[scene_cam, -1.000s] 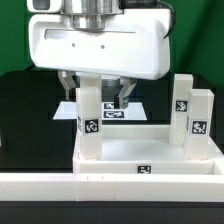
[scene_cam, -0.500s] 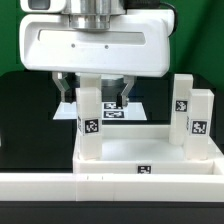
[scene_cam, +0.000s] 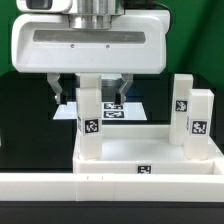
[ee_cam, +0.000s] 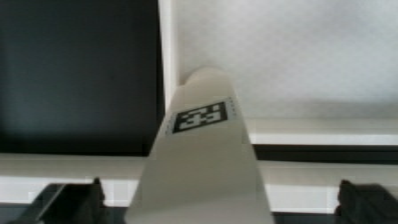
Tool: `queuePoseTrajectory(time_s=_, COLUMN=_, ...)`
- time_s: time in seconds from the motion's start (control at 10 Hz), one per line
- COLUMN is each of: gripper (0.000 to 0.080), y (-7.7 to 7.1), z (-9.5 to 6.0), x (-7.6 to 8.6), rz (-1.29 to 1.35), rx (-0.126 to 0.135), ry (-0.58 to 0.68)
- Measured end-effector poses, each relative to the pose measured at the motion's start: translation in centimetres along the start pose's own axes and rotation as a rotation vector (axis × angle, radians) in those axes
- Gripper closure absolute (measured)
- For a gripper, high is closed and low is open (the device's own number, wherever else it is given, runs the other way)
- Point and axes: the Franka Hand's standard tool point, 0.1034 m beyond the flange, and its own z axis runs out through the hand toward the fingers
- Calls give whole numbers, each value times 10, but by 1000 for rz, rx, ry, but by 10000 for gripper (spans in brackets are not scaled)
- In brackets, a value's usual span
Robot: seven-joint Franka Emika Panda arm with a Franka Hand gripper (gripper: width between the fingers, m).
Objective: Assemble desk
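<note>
The white desk panel (scene_cam: pixel 150 150) lies flat on the black table with four white tagged legs standing on it. Two legs stand one behind the other on the exterior view's left, and two legs (scene_cam: pixel 183 103) (scene_cam: pixel 201 118) stand on the right. My gripper (scene_cam: pixel 92 97) is open above the left legs, with a dark fingertip (scene_cam: pixel 59 93) on each side and apart from them. In the wrist view one left leg (ee_cam: pixel 201 140) rises between the open gripper (ee_cam: pixel 217 205), a gap showing on both sides.
The marker board (scene_cam: pixel 122 108) lies on the table behind the panel. A long white rail (scene_cam: pixel 110 185) runs along the table's near edge. The big white gripper housing (scene_cam: pixel 90 45) fills the top of the exterior view.
The jaws have stayed open, and the finger on the exterior view's left has moved away from the left legs. The gripper housing has shifted left and looks larger. The legs and panel have not moved.
</note>
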Motion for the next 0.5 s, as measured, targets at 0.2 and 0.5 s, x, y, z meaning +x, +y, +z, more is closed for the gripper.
queuePoseTrajectory(time_s=0.2, gripper=381, y=0, z=0, x=0, rz=-8, rx=-2, ry=2)
queuePoseTrajectory(time_s=0.5, gripper=511, y=1, z=0, x=0, rz=-7, rx=-2, ry=2)
